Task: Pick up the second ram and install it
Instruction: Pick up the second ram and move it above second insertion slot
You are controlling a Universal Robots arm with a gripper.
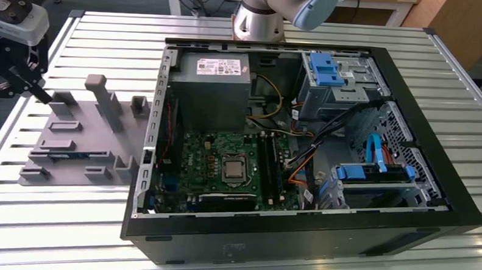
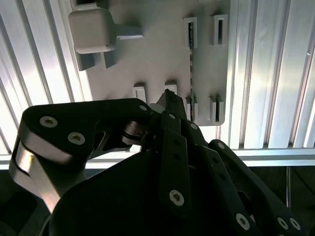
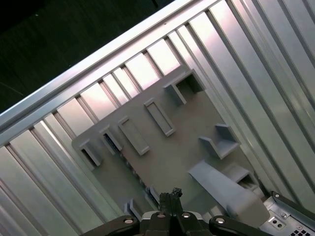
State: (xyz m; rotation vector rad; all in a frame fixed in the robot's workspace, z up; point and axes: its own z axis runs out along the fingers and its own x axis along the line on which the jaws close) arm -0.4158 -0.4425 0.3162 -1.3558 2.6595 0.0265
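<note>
The second ram [image 2: 191, 69] is a thin dark stick standing on edge between small slotted posts of a grey holder plate [image 2: 157, 59]. In the exterior view it [image 1: 67, 154] shows as a dark strip on that plate [image 1: 78, 134], at the exterior view's left of the computer case. My gripper [image 1: 41, 96] hangs above the plate's far left part. In both wrist views its black fingers meet in one point [image 2: 169, 97] [image 3: 171, 194], shut with nothing between them, a little to one side of the stick's end. The motherboard's memory slots [image 1: 271, 164] lie inside the case.
The open black computer case [image 1: 302, 235] lies on a ribbed metal table [image 1: 83, 226], with a power supply [image 1: 211, 85], loose cables [image 1: 305, 156] and blue drive brackets [image 1: 325, 68]. The holder plate has one tall grey post [image 1: 104, 101]. The arm's base [image 1: 258, 17] stands behind the case.
</note>
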